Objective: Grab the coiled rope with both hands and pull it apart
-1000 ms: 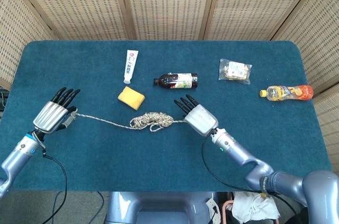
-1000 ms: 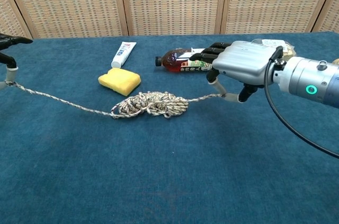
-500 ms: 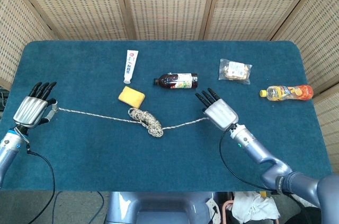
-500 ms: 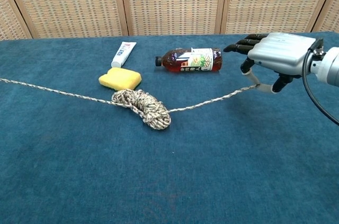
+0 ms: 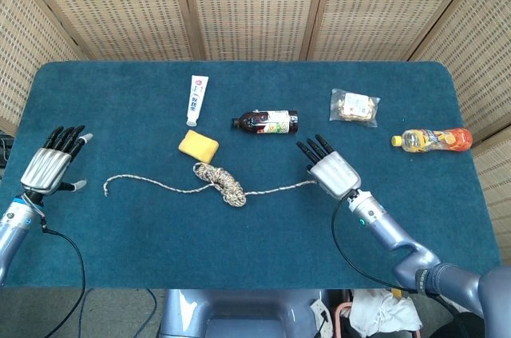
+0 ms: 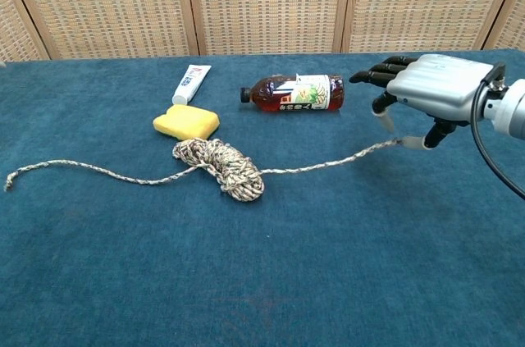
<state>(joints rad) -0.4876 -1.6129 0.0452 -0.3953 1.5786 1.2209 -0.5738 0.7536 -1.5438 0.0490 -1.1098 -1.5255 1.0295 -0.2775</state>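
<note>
Head view: high, looking steeply down, whole tabletop (image 5: 120, 242) in frame. Chest view: low, close, facing forward. Both share the tabletop's middle, rope (image 5: 219, 182) included.

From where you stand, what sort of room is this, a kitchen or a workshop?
Neither, probably a robot test bench: a blue-covered table ringed by wicker screens, with a rope, sponge and drink bottle laid out as props.

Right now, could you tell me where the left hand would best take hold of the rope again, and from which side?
Probably at the rope's loose left end, which lies slack and curled on the table, apart from the left hand. Coming from the left and from above looks best: the tail lies flat with bare cloth around it, while the tangled coil lies close beside the yellow sponge.
</note>
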